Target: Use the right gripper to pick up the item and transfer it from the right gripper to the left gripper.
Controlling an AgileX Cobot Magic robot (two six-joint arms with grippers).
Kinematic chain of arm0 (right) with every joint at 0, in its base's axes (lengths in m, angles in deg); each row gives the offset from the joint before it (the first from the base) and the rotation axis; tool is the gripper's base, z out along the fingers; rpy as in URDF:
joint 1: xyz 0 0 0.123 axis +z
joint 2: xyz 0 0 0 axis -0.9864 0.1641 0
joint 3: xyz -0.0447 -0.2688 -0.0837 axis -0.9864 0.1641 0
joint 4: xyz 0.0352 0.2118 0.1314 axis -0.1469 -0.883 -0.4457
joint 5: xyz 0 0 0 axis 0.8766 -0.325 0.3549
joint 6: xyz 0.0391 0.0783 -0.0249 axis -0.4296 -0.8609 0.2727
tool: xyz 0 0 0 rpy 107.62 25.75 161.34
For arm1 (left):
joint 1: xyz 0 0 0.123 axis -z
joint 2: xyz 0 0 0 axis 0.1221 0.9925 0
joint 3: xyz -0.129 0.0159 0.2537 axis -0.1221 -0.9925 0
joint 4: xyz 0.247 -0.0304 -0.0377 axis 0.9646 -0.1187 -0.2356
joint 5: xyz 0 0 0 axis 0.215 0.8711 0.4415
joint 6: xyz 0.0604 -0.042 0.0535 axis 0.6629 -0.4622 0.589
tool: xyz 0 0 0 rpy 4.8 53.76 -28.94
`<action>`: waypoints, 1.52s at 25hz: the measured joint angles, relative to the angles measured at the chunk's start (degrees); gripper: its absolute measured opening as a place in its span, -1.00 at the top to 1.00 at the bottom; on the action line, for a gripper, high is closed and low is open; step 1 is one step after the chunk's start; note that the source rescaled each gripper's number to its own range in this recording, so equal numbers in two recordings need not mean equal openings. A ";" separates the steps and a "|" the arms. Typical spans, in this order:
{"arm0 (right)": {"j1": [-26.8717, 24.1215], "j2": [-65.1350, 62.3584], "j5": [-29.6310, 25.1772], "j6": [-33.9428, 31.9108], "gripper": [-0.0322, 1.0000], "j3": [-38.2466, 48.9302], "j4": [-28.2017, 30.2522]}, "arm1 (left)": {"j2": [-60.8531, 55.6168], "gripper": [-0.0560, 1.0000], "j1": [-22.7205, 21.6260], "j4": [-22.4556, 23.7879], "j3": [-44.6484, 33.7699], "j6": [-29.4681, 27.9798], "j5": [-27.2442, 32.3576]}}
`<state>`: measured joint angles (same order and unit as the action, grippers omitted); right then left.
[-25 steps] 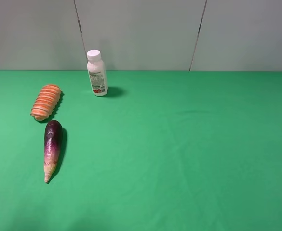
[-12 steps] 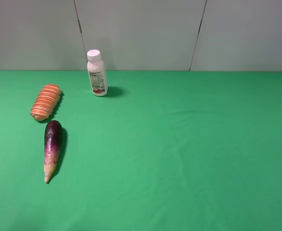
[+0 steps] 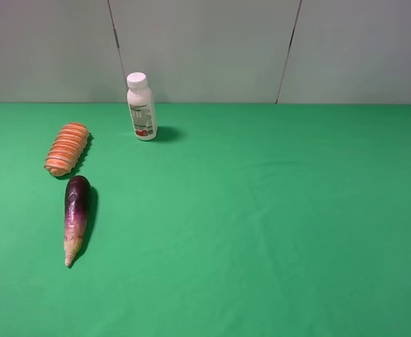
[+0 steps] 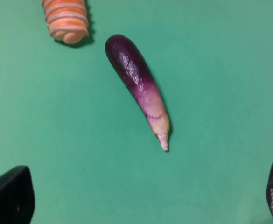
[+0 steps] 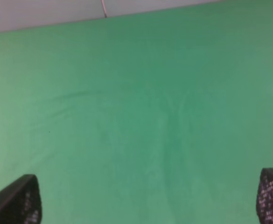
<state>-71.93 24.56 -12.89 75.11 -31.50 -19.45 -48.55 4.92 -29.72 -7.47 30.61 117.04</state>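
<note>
Eggplant (image 3: pixel 76 218) lies just beside the item (image 3: pixel 67 148); bottle (image 3: pixel 141 107) near

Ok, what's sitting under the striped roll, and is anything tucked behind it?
The striped roll lies directly on the green cloth. Beyond it only bare cloth shows up to the wall; the white bottle stands off to one side. Its underside is hidden.

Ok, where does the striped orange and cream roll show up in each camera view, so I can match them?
Exterior high: the roll lies at the left, behind the eggplant and left of the white bottle.
Left wrist: only its end shows, cut off by the picture edge.
Right wrist: not in it, only green cloth.
Shared landmark: the eggplant, dark end towards the roll.
</note>
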 joint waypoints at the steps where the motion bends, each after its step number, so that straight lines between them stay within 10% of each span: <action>1: 0.00 0.00 0.00 0.00 -1.00 0.00 0.00 | -0.84 -1.00 0.00 0.13 -0.36 0.00 0.00; 14: 0.00 0.00 0.00 0.00 -1.00 0.00 0.00 | -6.94 -1.00 -1.55 0.12 -0.83 0.00 -0.05; 24: 0.00 0.00 0.05 0.00 -1.00 0.00 0.00 | -6.94 -1.00 -15.35 0.07 -0.83 0.22 -0.05; 38: 0.00 0.00 0.05 0.00 -1.00 0.00 0.00 | -6.94 -1.00 -15.96 0.13 -0.83 0.40 -0.05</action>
<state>-71.93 24.56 -12.83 75.11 -31.50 -19.45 -55.49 -11.04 -29.60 -8.30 31.01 116.98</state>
